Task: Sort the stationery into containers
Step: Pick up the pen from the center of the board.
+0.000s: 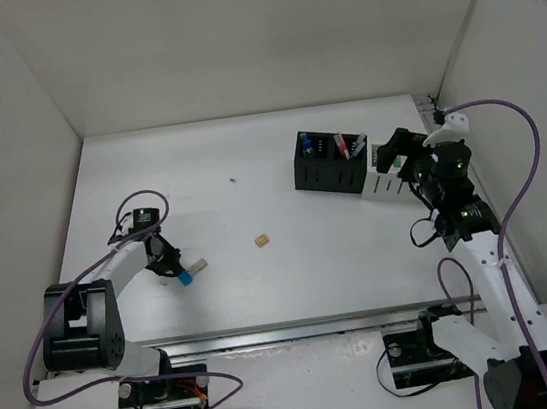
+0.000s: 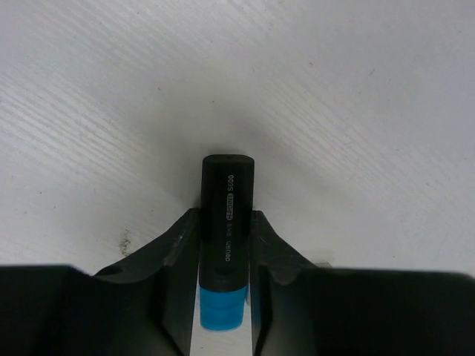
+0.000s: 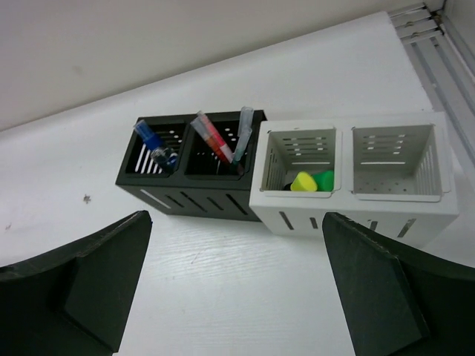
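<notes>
Top view first: the blue highlighter (image 1: 191, 273) is found at the near left of the table (image 1: 247, 157). It pokes out to the right of the left gripper (image 1: 173, 265), with its long axis laid diagonally from back left to front right. The black organizer (image 1: 326, 162) and the white organizer (image 1: 382, 183) are parked touching at the far right. Both are well apart from it, off to the right and farther back. A small eraser (image 1: 261, 238) is left lying in between. The right gripper (image 1: 388, 154) is held right by the white organizer, so that arm is by far the nearer one to the containers. The item itself is on the left arm's side, though.

Left wrist view: the fingers (image 2: 178, 252) are seen pressed against both sides of the barrel, so the highlighter is clamped. The barrel is lined up with the fingers, black end pointed away and blue end tucked back toward the wrist. Whether it's lifted off the table can't be told.

Right wrist view: the jaws are spread wide and nothing is held between them. A green/yellow highlighter (image 3: 310, 180) is sat in the white organizer's left compartment. A red pen (image 3: 211, 137) and a blue-capped bottle (image 3: 156, 148) are stood in the black one. So a long carry to the far right is probably called for, most likely to that same compartment, with the barrel tipped upright on the way.
</notes>
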You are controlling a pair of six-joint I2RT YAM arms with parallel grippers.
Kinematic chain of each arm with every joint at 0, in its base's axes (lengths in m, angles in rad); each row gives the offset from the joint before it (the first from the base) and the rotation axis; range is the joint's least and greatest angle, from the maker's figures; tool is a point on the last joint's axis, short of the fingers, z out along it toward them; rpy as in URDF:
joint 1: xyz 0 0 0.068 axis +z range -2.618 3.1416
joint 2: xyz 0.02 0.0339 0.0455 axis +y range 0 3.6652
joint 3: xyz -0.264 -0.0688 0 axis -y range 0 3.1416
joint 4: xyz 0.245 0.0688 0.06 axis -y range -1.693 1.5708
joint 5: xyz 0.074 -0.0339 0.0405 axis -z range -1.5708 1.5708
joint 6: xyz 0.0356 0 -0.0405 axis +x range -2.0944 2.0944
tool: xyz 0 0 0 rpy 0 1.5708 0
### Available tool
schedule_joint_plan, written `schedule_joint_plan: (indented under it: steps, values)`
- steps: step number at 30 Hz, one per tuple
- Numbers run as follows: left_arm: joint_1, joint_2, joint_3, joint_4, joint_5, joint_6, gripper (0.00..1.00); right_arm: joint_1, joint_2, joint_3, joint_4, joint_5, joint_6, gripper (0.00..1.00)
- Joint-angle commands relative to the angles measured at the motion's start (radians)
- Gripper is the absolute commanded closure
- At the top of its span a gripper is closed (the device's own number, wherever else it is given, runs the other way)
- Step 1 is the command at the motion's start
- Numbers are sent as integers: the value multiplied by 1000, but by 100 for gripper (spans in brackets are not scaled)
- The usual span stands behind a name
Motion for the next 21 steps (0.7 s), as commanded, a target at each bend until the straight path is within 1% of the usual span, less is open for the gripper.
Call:
schedule_joint_plan:
  steps: [1, 3, 4, 8, 9, 11, 12, 13, 16, 18, 19, 21]
  values:
    - [-3, -23, 21, 9, 5, -31, 90, 3, -33, -22, 12, -124, 3, 2]
    - [-3, -37, 32, 6, 4, -30, 99, 8, -39, -31, 9, -208, -14, 2]
    - [-3, -57, 38, 0, 1, -30, 100, 11, -41, -36, 9, -231, -17, 2]
    - [-33, -124, 78, -18, -25, -36, 100, 60, -23, -63, 44, -366, -57, 2]
    - [-34, -159, 85, -25, -28, -36, 100, 63, -15, -68, 55, -449, -60, 2]
    - [-69, -199, 111, -34, -22, -38, 100, 86, 17, -74, 105, -533, -60, 2]
    - [-86, -239, 121, -31, -21, -34, 100, 97, 30, -77, 130, -607, -57, 2]
    - [-105, -258, 141, -31, -25, -33, 100, 129, 54, -83, 180, -635, -51, 2]
    - [-201, -321, 179, -25, -45, -48, 100, 216, 91, -88, 259, -681, -55, 2]
    - [-266, -359, 194, -23, -68, -73, 100, 267, 140, -93, 302, -676, -54, 2]
    - [-288, -370, 201, -17, -96, -105, 100, 320, 158, -96, 361, -673, -42, 2]
    - [-329, -408, 202, 6, -126, -151, 100, 376, 232, -94, 424, -658, -32, 2]
